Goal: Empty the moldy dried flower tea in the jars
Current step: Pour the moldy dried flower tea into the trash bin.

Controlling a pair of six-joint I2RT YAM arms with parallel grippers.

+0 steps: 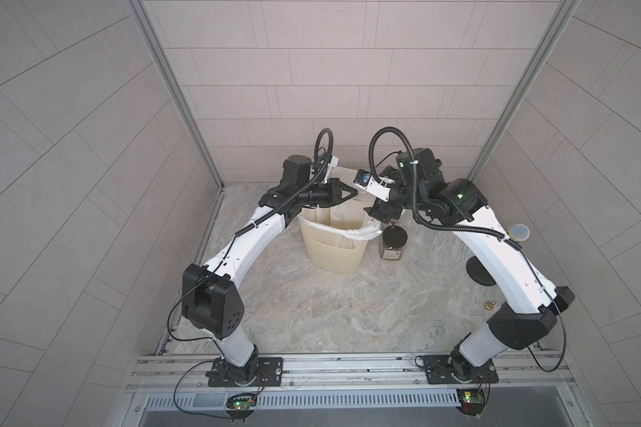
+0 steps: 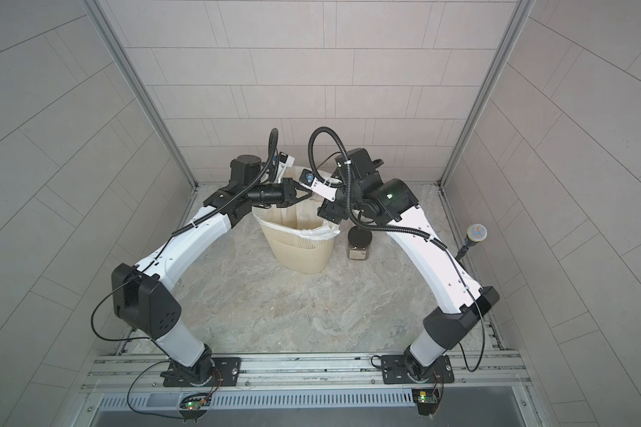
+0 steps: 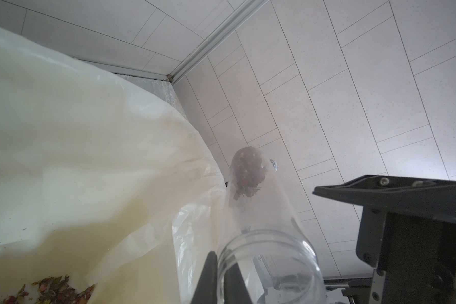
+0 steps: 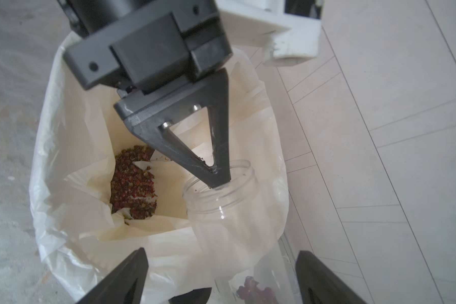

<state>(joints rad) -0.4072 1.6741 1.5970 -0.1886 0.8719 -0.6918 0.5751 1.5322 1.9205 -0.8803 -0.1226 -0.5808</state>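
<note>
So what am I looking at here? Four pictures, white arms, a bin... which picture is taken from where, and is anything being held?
These are two robot arms bolted to the edge of a table, each ending in a two-fingered claw. Two pictures look down on the whole scene from above. The other two come from small cameras on the arms' wrists, so they show the claws close up. On the table stand a cream bin with a white liner and, beside it, a black-lidded jar. The left claw is shut on the rim of a clear jar, open-mouthed, held over the bin. The right claw is open, a finger either side of that jar. Dried flower tea lies in the bin; a little sits at the clear jar's closed end.
</note>
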